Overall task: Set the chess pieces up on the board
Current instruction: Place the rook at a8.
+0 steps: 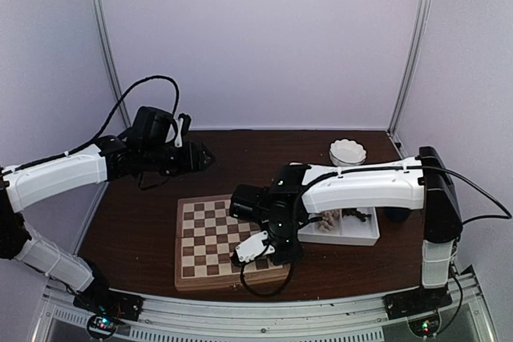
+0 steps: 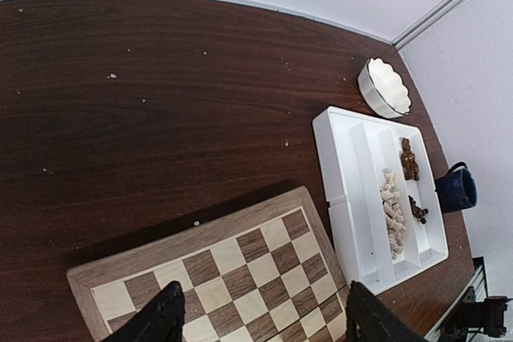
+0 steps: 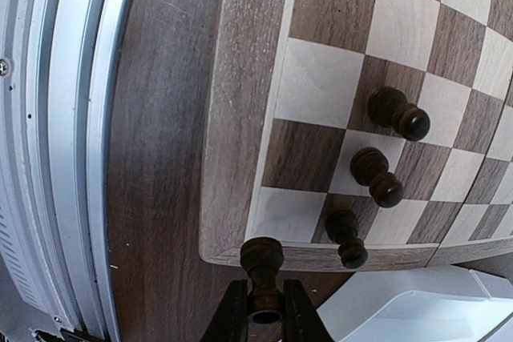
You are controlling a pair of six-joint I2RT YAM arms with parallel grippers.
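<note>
The right gripper (image 3: 263,302) is pinched on a dark piece (image 3: 261,260), its fingers pressed against the stem. The piece's long axis runs in line with the fingers, base end pointing down toward the board (image 3: 240,78). That end hangs over the board's tan frame at the near right corner, so the light corner square (image 3: 282,215) lies just ahead of it, and any placing likely means a short advance inward. Three dark pieces (image 3: 375,175) stand upright in the next row, near the held one but apart from it. The right arm reaches left across its own side, wrist bent down over the corner. The left gripper (image 2: 263,303) hangs spread and empty, high over the board's far edge, well away from that corner.
</note>
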